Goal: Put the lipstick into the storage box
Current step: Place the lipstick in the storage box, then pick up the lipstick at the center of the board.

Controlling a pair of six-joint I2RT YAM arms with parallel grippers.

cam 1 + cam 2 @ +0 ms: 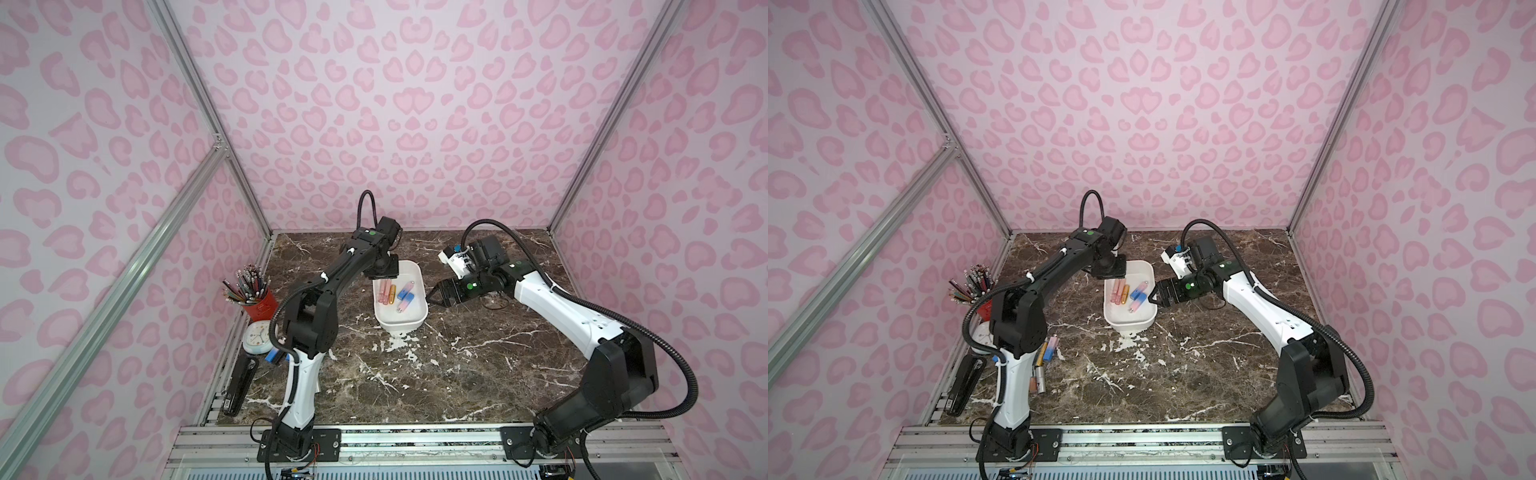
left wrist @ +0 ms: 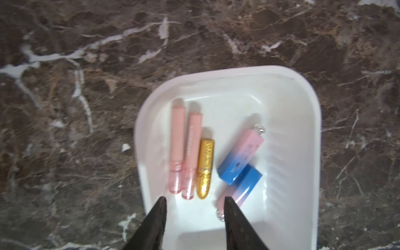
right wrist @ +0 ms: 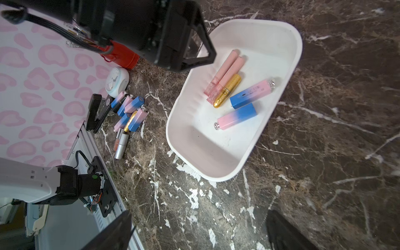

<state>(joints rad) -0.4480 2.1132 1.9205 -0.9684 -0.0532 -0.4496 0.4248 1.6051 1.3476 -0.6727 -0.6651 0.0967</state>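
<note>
The white storage box (image 1: 401, 328) (image 1: 1129, 326) (image 2: 238, 72) (image 3: 216, 175) stands mid-table. Inside lie two pink lipsticks (image 2: 178, 138), a gold one (image 2: 205, 168) and two pink-and-blue ones (image 2: 242, 158). My left gripper (image 2: 194, 200) hangs over the box's far end, open, with nothing between its fingers. My right gripper (image 1: 432, 297) (image 1: 1153, 296) (image 3: 199, 214) hovers just beside the box's right wall, open wide and empty. Several more lipsticks (image 3: 129, 110) (image 1: 1047, 353) lie in a heap on the table at the left, near the left arm's base.
A red pencil cup (image 1: 259, 303), a white clock (image 1: 258, 337) and a black stapler (image 1: 240, 386) line the table's left edge. Aluminium rails border the front and left of the dark marble table (image 1: 457, 374). Pink patterned walls close in three sides.
</note>
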